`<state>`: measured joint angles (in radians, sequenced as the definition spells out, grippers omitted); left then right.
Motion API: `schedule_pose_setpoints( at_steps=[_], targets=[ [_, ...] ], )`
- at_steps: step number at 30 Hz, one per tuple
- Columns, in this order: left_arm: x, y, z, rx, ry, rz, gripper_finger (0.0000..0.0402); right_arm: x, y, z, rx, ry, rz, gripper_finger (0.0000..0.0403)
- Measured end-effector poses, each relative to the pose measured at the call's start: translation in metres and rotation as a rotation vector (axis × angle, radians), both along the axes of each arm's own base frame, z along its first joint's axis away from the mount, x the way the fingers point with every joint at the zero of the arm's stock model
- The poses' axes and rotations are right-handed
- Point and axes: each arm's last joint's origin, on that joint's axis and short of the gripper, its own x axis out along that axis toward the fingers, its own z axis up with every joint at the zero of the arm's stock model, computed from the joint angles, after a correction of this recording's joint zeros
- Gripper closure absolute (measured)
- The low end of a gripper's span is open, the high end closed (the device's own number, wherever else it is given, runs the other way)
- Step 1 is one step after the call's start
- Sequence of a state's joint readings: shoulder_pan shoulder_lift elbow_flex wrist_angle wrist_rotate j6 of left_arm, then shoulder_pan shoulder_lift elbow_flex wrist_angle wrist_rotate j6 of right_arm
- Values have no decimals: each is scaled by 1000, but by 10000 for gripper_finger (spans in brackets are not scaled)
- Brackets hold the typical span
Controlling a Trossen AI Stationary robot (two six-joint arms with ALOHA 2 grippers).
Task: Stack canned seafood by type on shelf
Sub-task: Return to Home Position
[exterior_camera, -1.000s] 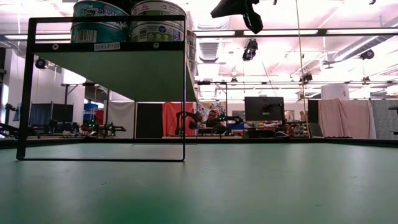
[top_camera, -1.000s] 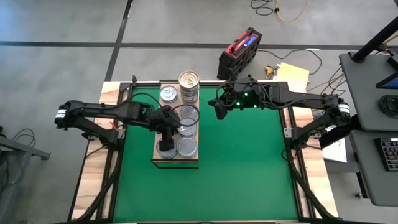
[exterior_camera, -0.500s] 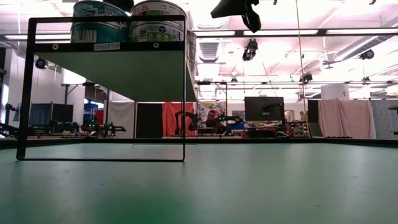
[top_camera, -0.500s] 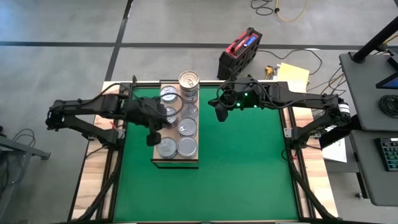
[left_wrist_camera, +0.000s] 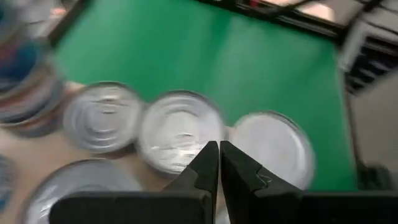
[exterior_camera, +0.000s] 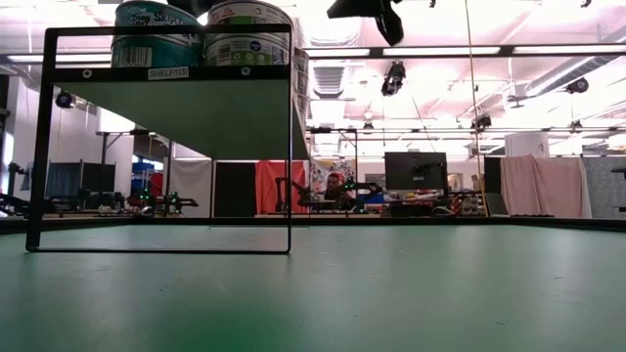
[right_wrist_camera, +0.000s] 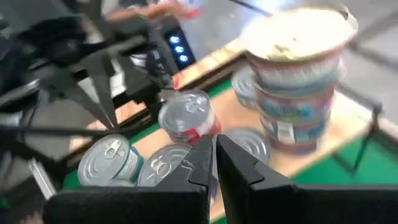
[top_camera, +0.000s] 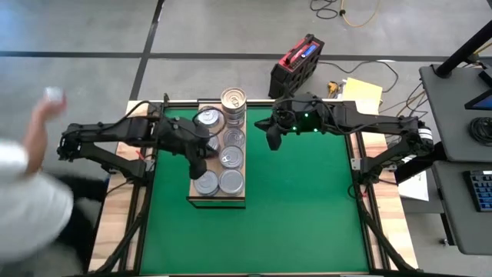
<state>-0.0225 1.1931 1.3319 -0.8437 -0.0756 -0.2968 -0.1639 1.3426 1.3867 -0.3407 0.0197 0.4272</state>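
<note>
The shelf, a light wooden board on a black frame, carries the canned seafood. A tall stack with a gold lid stands at its far end. Silver-lidded tins lie in two rows toward the near end. My left gripper hangs shut above the shelf's left row and holds nothing. Its wrist view shows the shut fingertips over silver lids. My right gripper is shut and hovers over the mat right of the shelf. It looks past its fingertips at the stack.
A person's arm and hand reach in beyond the table's left edge. The green mat lies open to the right of and in front of the shelf. A red case and papers lie past the far edge.
My left gripper, shut throughout, has risen from low over the near-left tins. My right gripper has rolled slightly in place. A person has come into view at the left.
</note>
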Motion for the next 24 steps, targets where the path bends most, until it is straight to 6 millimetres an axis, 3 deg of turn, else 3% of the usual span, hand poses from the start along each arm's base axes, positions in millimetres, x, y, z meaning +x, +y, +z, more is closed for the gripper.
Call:
schedule_pose_setpoints(
  at_steps=[5,12,15,20,22,24],
  targets=[
    [-4,-5,5,2,-90,-200,402,-11,9,19,-166,-96,245,390],
    [-51,-3,6,67,-324,-225,402,-54,9,40,-380,-176,300,390],
    [-76,-4,9,88,-543,-272,402,-71,19,43,-489,-267,520,390],
    [-109,-4,-3,106,-772,-284,402,-97,36,34,-656,-491,1030,390],
    [-119,-4,-10,98,-805,-277,402,-105,37,25,-657,-500,1066,390],
    [-129,-4,-18,95,-828,-272,402,-112,34,18,-602,-456,970,390]
  ],
)
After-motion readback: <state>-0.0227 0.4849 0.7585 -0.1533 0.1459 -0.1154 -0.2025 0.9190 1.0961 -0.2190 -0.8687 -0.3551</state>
